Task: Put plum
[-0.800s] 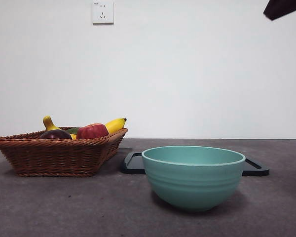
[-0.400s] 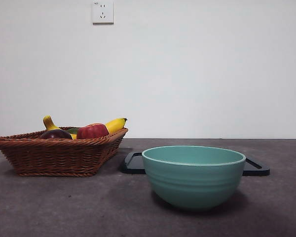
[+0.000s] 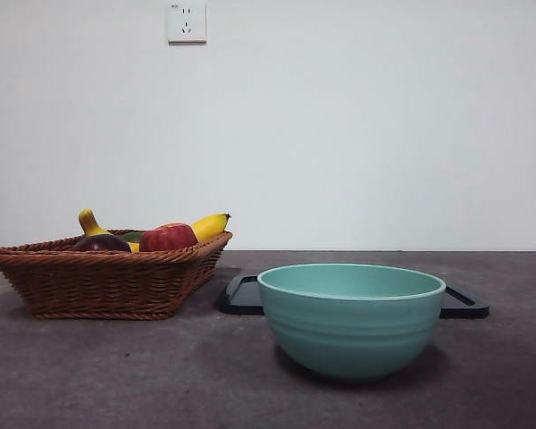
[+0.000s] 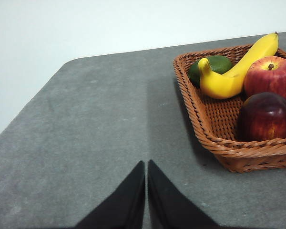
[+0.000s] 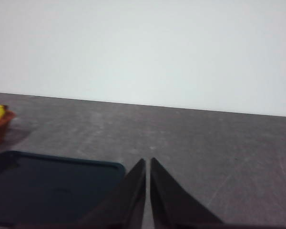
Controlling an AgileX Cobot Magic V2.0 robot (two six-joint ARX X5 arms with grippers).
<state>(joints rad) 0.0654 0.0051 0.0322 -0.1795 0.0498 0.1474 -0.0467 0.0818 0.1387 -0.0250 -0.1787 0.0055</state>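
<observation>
In the basket [image 3: 107, 281] the plum [image 3: 100, 242] lies unmoved; both grippers' fingers together, top-corner arm gone.

- No words, brands or numbers can be read on anything in these views
- The white wall socket [image 3: 186, 21] carries a tiny dark mark at its top corner, too small to make out
- The wicker basket [image 4: 214, 129], the plum [image 4: 265, 117], the red apple [image 4: 270, 76], the banana [image 4: 233, 71] and the green fruit [image 4: 218, 64] show no sticker or print
- The teal bowl [image 3: 351, 320] and the dark tray [image 5: 47, 186] are plain, with no lettering
</observation>
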